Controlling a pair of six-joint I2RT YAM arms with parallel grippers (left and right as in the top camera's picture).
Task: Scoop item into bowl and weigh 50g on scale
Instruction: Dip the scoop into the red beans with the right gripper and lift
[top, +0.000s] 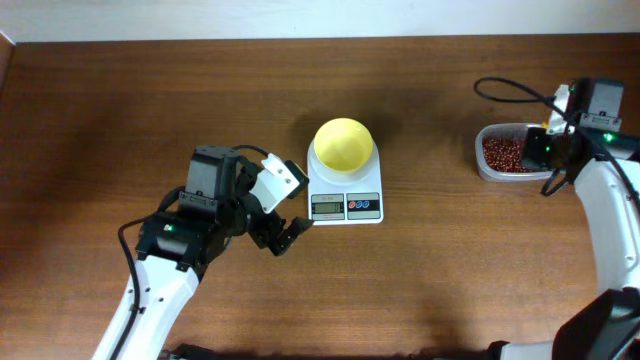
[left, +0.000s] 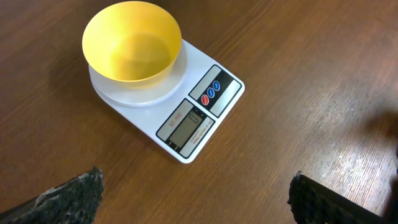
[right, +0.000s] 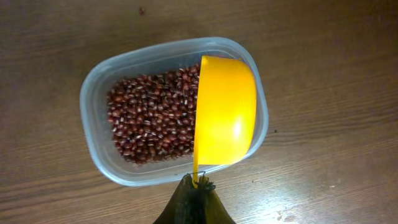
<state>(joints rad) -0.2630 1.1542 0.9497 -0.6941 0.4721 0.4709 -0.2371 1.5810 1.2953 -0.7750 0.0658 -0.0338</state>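
Note:
The pale yellow bowl (top: 343, 143) (left: 132, 42) stands empty on the white scale (top: 345, 195) (left: 231, 73) at the table's middle. My left gripper (top: 285, 232) (left: 196, 186) hovers open just left of the scale's front, nothing between its fingers. At the far right, the red-brown beans (top: 503, 152) (right: 152, 118) lie in a clear plastic tub (top: 488, 170) (right: 87, 124). My right gripper (top: 548, 145) (right: 198, 183) is shut on the thin handle of a yellow scoop (right: 225, 112). The scoop is turned on its side over the right half of the tub, its inside hidden.
Bare wooden table surrounds the scale and the tub. A black cable (top: 510, 90) loops behind the right arm near the tub. The table's back edge runs along the top of the overhead view.

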